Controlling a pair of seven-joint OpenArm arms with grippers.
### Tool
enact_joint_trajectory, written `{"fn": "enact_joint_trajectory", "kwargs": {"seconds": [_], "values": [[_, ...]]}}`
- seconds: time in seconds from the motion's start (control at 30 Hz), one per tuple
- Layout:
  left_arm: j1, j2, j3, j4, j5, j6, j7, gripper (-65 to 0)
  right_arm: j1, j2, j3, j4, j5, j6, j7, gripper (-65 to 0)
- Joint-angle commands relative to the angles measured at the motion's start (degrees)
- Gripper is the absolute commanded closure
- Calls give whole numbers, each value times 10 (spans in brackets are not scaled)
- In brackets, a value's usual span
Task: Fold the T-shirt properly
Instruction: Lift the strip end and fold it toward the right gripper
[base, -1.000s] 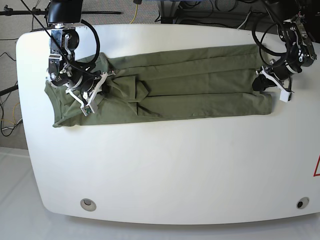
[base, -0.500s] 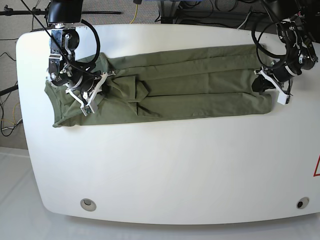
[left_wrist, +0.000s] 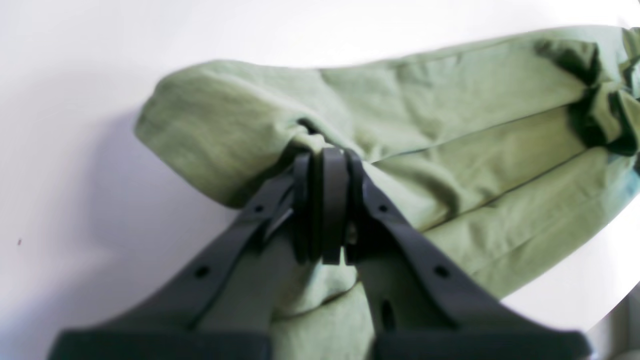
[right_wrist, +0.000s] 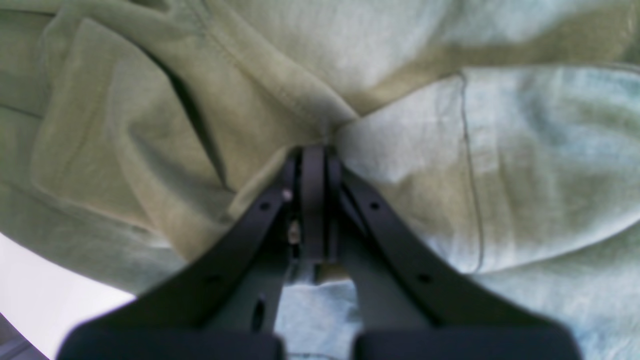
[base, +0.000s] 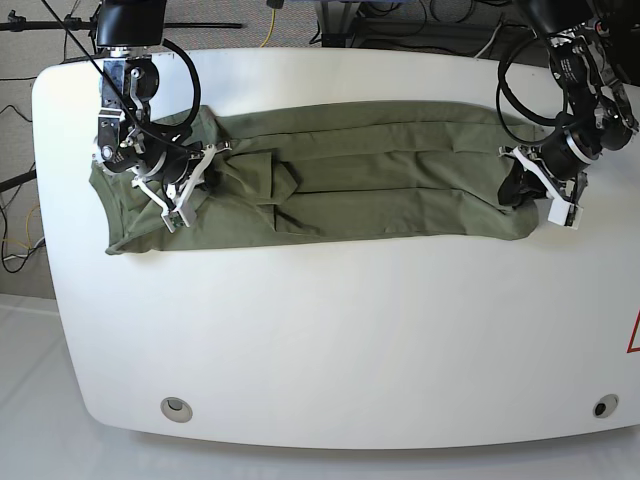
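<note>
T-shirt (base: 370, 170): olive-green, lying as a long band across the far half of the white table (base: 330, 340), folded lengthwise, with several long creases running end to end. One end sits at the base view's left, the other at its right. Bare tabletop on the near side; two small round fittings near the front edge, too small to identify.

Right gripper (base: 200, 170), on the base view's left: down on the shirt near its left end. Right wrist view: fingers (right_wrist: 312, 200) pressed together, a tuck of cloth (right_wrist: 330, 127) pinched at the tips. A stitched seam runs to the pinch point. Fabric around it is bunched into soft folds, one flap lying over to the left.

Left gripper (base: 520, 185), on the base view's right: at the shirt's right end. Left wrist view: jaws closed, a gathered bit of fabric caught at the tips; the end of the shirt (left_wrist: 225, 120) bulges round just beyond them. That corner appears lifted slightly off the table, though blur makes this uncertain.

Cables and stand legs beyond the far table edge.
</note>
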Motion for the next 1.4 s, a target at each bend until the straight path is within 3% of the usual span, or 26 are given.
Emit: {"fn": "enact_joint_trajectory", "kwargs": {"seconds": [0.0,0.47,0.87,1.37], "values": [[-1,20,0,28,-11,-1,-5,-22,2,3,-1,2,-10,-5,-12,-1],[-14,66,64,35,0,-1,27,-16,-1,-1,-2,0,-11,-4,-10,-1],[-33,93,76,49,-1,-1,55,-13,-2,-2,-3,-4,-15,-6,-15,0],[-41,146,180,59,0,-1,8,-10,-2,-3,-3,-3,-15,-5,-21,0]]}}
